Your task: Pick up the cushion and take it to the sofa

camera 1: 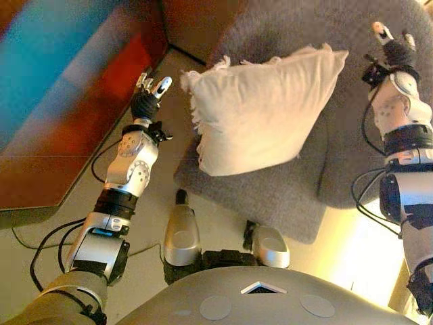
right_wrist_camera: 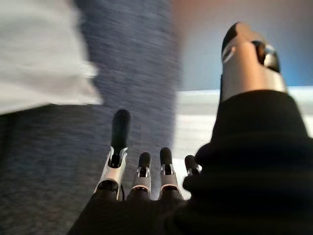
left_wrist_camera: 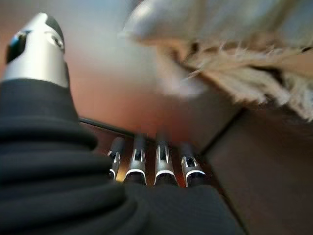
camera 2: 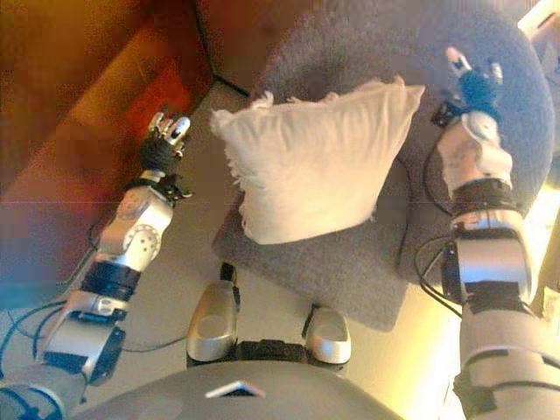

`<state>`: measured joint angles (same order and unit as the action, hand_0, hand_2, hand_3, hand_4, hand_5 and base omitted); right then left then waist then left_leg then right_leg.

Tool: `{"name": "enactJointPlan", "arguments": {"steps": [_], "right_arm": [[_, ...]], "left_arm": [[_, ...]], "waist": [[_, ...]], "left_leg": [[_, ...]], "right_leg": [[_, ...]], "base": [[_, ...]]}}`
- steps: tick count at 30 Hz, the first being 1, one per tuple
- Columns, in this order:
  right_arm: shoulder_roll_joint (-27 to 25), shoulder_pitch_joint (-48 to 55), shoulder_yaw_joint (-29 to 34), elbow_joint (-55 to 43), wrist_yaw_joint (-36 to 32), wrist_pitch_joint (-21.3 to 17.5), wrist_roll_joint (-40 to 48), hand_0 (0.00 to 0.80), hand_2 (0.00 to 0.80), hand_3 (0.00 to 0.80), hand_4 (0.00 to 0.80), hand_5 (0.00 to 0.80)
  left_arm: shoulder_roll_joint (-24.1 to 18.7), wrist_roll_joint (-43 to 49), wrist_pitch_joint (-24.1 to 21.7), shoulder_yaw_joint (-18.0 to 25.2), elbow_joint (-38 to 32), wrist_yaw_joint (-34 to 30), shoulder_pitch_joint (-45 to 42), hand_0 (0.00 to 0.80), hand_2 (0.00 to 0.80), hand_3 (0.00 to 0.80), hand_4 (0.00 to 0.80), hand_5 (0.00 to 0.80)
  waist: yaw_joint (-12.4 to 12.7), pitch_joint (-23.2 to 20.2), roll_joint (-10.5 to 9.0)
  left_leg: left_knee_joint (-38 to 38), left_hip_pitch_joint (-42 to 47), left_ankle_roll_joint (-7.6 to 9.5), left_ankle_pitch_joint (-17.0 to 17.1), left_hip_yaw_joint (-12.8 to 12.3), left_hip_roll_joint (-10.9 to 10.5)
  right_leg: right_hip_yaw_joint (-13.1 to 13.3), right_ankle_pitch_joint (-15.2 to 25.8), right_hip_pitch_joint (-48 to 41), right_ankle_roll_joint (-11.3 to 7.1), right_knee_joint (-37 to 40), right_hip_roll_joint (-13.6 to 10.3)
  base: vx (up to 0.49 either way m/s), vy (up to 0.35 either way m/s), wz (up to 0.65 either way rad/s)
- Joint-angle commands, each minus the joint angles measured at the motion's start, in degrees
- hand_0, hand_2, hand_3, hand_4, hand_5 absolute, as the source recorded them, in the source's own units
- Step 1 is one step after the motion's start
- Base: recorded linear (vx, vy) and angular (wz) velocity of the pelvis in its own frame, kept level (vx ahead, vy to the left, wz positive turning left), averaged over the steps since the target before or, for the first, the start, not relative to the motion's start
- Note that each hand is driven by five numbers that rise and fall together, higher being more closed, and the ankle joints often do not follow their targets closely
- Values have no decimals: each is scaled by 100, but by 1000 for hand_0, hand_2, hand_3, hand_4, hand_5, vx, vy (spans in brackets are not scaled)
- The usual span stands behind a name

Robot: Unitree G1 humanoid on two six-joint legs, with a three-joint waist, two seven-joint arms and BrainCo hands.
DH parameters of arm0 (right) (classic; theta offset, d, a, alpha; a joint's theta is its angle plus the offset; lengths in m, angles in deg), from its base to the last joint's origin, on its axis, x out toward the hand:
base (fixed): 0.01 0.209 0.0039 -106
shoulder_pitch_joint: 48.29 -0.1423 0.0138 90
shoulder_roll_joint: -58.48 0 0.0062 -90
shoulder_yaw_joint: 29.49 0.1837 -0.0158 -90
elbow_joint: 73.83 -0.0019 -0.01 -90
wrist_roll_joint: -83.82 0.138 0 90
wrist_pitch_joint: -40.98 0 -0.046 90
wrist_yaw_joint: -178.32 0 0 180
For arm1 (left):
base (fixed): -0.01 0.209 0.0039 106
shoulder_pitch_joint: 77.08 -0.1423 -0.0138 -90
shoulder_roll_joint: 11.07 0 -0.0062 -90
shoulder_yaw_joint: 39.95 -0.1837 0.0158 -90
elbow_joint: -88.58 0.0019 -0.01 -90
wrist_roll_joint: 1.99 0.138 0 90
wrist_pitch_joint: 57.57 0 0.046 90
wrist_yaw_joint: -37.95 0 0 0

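Note:
A cream cushion (camera 1: 260, 108) with a fringed edge stands tilted on a grey upholstered seat (camera 1: 284, 189). My left hand (camera 1: 150, 95) is open, to the left of the cushion's fringed corner, apart from it. My right hand (camera 1: 392, 44) is open, to the right of the cushion's upper right corner, over the grey seat, apart from it. The cushion's fringe (left_wrist_camera: 234, 73) shows past my left hand in the left wrist view, and a cushion edge (right_wrist_camera: 44, 58) shows in the right wrist view. Neither hand holds anything.
A dark red-brown wooden piece of furniture (camera 1: 74, 128) stands to the left of the seat. A wooden panel (camera 1: 196, 24) stands behind it. A strip of beige floor (camera 1: 155, 196) runs between the furniture and the seat.

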<state>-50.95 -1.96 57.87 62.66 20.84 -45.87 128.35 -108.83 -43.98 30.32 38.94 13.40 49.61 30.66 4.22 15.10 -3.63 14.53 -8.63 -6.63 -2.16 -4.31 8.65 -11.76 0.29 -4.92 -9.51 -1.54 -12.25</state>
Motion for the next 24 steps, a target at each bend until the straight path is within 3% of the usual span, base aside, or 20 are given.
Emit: {"name": "enactJointPlan", "arguments": {"steps": [1,6,13,18,21,24], "right_arm": [[-157,971,48,-524,227,-624,-10,0,0,0,0,0],[472,2469,640,-1364,-509,-1069,-137,0,0,0,0,0],[1545,4049,706,-2603,-2108,-1200,122,0,0,0,0,0],[2259,4527,475,-2987,-3317,-1094,1375,0,0,0,0,0],[2517,4676,234,-3091,-3398,-1133,1491,0,0,0,0,0],[2575,4882,-15,-3278,-3399,-965,1423,0,0,0,0,0]], "left_arm": [[-50,-59,-453,238,-354,-342,-573,0,0,0,0,0],[60,-198,-590,818,-588,-802,-1303,0,0,0,0,0],[419,-514,-564,1394,-864,-1623,-2435,0,0,0,0,0],[604,-597,-698,1239,-791,-2120,-2721,0,0,0,0,0],[622,-263,-914,974,-734,-2143,-2812,0,0,0,0,0],[669,-641,-729,893,-801,-2121,-2944,0,0,0,0,0]], "waist": [[107,-798,85],[-38,-905,110],[-274,-994,73],[-424,-984,77],[-460,-943,90],[-501,-914,94]], "left_leg": [[-496,521,-451,264,-239,541],[-562,693,-359,161,-335,430],[-753,967,-202,72,-573,261],[-1028,1045,-111,116,-721,100],[-1148,1026,-70,141,-742,3],[-1114,992,-2,107,-765,-49]], "right_leg": [[-3,91,262,-415,-268,-333],[70,164,224,-384,-117,-306],[147,425,279,-369,175,-243],[104,623,434,-386,332,-179],[62,689,534,-393,368,-146],[136,669,643,-390,286,-144]], "base": [[41,80,-7],[1,94,-12],[-62,68,-16],[-145,39,-12],[-146,19,-4],[-109,26,-3]]}}
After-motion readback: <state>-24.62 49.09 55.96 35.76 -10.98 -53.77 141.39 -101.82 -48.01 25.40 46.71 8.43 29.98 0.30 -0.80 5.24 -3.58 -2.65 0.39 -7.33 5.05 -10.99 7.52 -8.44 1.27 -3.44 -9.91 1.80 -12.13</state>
